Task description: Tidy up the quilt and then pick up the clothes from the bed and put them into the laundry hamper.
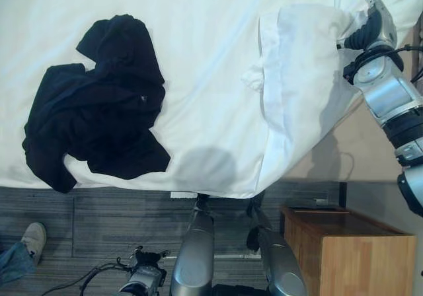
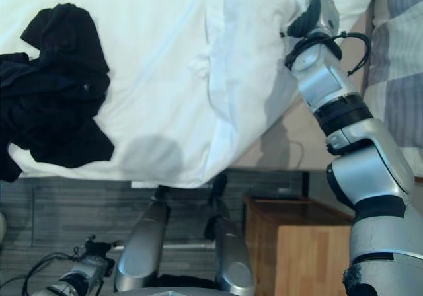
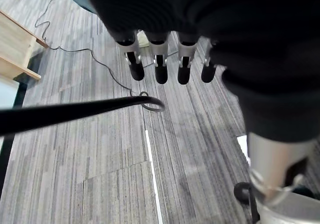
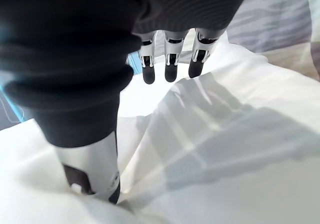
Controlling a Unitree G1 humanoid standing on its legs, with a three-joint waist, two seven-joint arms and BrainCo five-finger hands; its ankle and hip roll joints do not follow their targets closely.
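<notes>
My right hand [image 1: 371,20] is up at the two o'clock corner of the bed, where a folded-back flap of the white quilt [image 1: 297,78] lies on the mattress. From the head camera the cloth seems bunched against that hand. From the wrist, its fingers [image 4: 168,59] hang fairly straight above the folds with the thumb low against the cloth, so I cannot tell whether it truly has hold of anything.

My left hand [image 3: 165,59] dangles idle at seven o'clock, fingers relaxed and straight over the grey floor [image 3: 100,164], carrying nothing.

I judge the quilt to be light but bulky and limp, likely to slide and drag its own weight. The doubled hem at the corner looks like the firmest place to pinch it.

The black clothes [image 1: 99,127] lie in a crumpled heap at nine o'clock, on the quilt near the bed's lower edge. They look soft and floppy, best gathered at the thick middle of the bundle so no sleeve trails.

A wooden bedside cabinet [image 1: 347,246] stands at five o'clock. A person's shoe [image 1: 32,238] shows at eight o'clock.
</notes>
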